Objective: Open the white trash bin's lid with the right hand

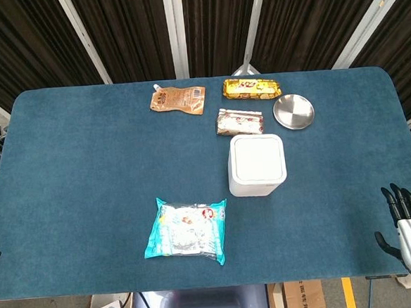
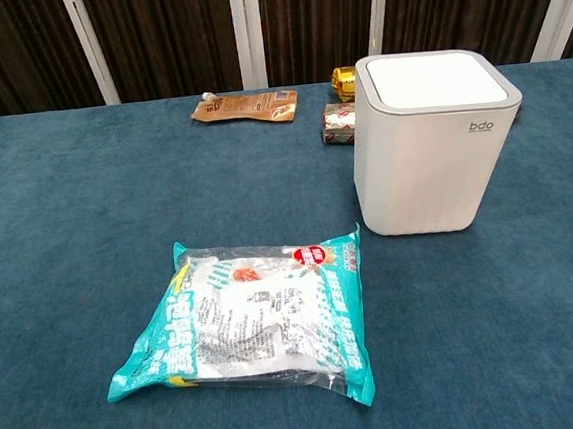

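My right hand [image 1: 410, 228] idles empty, fingers spread; white trash bin [image 1: 257, 164], lid [image 2: 436, 80] closed, lies well apart toward ten o'clock.

Your blue-covered desk [image 1: 80, 177] carries a white trash bin [image 1: 256, 164] with its lid down, a teal snack bag [image 1: 187, 230] nearer you, and behind the bin a brown spouted pouch [image 1: 178, 99], a yellow packet [image 1: 251, 88], a silvery packet [image 1: 239, 121] and a small metal plate [image 1: 293, 111].
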`<action>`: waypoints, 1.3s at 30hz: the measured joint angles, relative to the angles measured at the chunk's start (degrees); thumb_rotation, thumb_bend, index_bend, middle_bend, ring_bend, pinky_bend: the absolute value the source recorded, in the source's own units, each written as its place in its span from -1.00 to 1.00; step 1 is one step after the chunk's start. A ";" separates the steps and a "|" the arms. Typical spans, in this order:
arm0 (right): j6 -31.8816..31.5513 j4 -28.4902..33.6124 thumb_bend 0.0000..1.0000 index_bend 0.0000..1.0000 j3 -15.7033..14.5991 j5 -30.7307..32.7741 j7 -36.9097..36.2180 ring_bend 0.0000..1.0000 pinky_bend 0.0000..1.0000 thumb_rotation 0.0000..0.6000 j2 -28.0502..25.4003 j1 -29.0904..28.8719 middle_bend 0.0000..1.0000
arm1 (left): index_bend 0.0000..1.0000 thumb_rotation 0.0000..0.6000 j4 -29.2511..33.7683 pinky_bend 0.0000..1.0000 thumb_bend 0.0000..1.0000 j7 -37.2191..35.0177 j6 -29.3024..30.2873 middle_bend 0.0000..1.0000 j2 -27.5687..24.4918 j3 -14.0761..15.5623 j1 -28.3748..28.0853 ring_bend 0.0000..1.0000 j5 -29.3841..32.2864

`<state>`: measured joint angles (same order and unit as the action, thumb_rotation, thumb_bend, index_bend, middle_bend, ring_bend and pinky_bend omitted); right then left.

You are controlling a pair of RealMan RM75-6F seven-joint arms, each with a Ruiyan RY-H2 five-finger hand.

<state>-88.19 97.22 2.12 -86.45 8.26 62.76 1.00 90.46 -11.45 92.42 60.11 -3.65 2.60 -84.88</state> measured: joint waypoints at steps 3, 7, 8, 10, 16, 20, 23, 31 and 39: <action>-0.19 -0.04 -0.40 -0.91 0.08 -0.08 -0.09 -0.94 -1.00 1.00 0.05 0.01 -1.00 | -0.62 1.00 0.00 -0.82 -0.94 -0.07 0.22 -0.87 -0.05 0.07 0.12 -0.98 -0.13; -0.34 -0.07 -0.40 -0.91 0.01 -0.23 -0.15 -0.94 -1.00 1.00 0.06 0.10 -1.00 | -0.62 1.00 0.01 -0.82 -0.94 -0.24 0.54 -0.87 -0.10 0.08 0.32 -0.98 -0.15; -0.41 -0.08 -0.40 -0.91 0.01 -0.28 -0.16 -0.94 -1.00 1.00 0.06 0.12 -1.00 | -0.62 1.00 0.01 -0.82 -0.94 -0.28 0.62 -0.87 -0.10 0.09 0.36 -0.98 -0.19; -0.49 -0.09 -0.40 -0.91 -0.01 -0.35 -0.24 -0.94 -1.00 1.00 0.03 0.15 -1.00 | -0.62 1.00 0.01 -0.82 -0.94 -0.27 0.72 -0.87 -0.11 0.17 0.43 -0.98 -0.33; -0.60 -0.18 -0.40 -0.90 0.10 -0.20 -0.54 -0.94 -1.00 1.00 0.05 0.20 -1.00 | -0.62 1.00 -0.04 -0.82 -0.93 0.00 0.59 -0.87 -0.01 0.15 0.32 -0.98 -0.35; -0.39 -0.44 -0.40 -0.90 0.15 -0.10 -0.58 -0.94 -1.00 1.00 0.18 0.10 -1.00 | -0.62 1.00 0.00 -0.83 -0.94 -0.02 0.96 -0.87 0.04 0.05 0.37 -0.98 -0.44; -1.08 -0.48 -0.40 -0.91 0.18 -0.58 -0.83 -0.94 -1.00 1.00 0.25 0.24 -1.00 | -0.62 1.00 -0.29 -0.91 -0.94 -0.23 1.84 -0.86 0.16 0.12 0.59 -0.98 -1.20; -2.07 -0.32 -0.40 -0.91 -0.21 -1.80 -1.89 -0.93 -1.00 1.00 -0.12 0.73 -1.00 | -0.62 1.00 -1.44 -1.00 -0.94 -1.25 3.60 -0.86 0.71 -0.11 1.26 -0.99 -1.52; -1.78 2.10 -0.40 -0.90 -0.57 -4.76 -3.17 -0.20 0.15 1.00 -1.42 -0.16 -0.34 | -0.62 1.00 -1.29 -1.00 -0.94 -0.48 3.57 -0.86 0.96 -0.09 1.17 -1.00 -1.81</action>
<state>-89.97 99.32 1.55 -91.21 5.09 61.34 0.84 89.17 -11.93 95.99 61.07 -3.74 3.77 -86.68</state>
